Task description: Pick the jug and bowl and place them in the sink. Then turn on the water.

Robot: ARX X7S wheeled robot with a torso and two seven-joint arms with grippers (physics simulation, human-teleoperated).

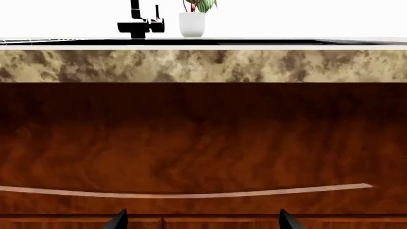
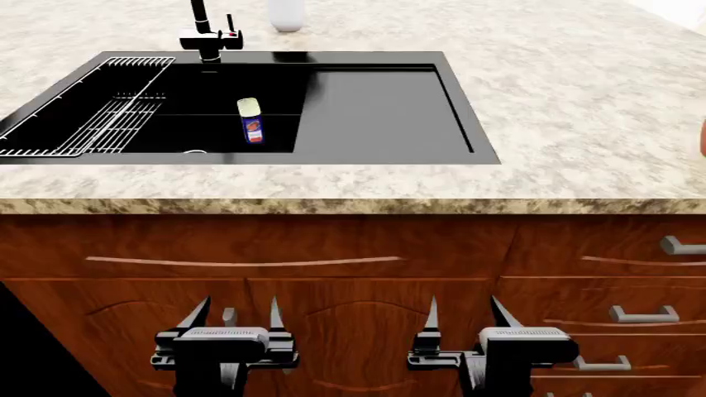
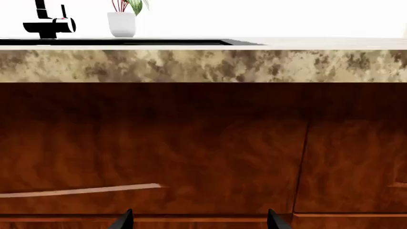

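Observation:
The matte-black sink [image 2: 375, 107] is set into the speckled stone counter [image 2: 574, 99], with its tall black faucet [image 2: 204, 33] at the back. Neither the jug nor the bowl is in view; a pale sliver at the head view's right edge [image 2: 703, 136] is too small to identify. My left gripper [image 2: 238, 311] and right gripper [image 2: 465, 311] hang low in front of the wooden cabinet doors, well below the counter edge. Both are open and empty. The wrist views show only the fingertips of the left gripper [image 1: 203, 219] and right gripper [image 3: 200, 219] facing the cabinet front.
A blue-and-white canister [image 2: 251, 120] stands in the basin next to a silver wire rack [image 2: 99, 116]. A white plant pot [image 2: 286, 12] sits behind the faucet. Below the counter are cabinet doors with a long handle [image 2: 243, 263] and, at right, drawers with metal pulls [image 2: 646, 314].

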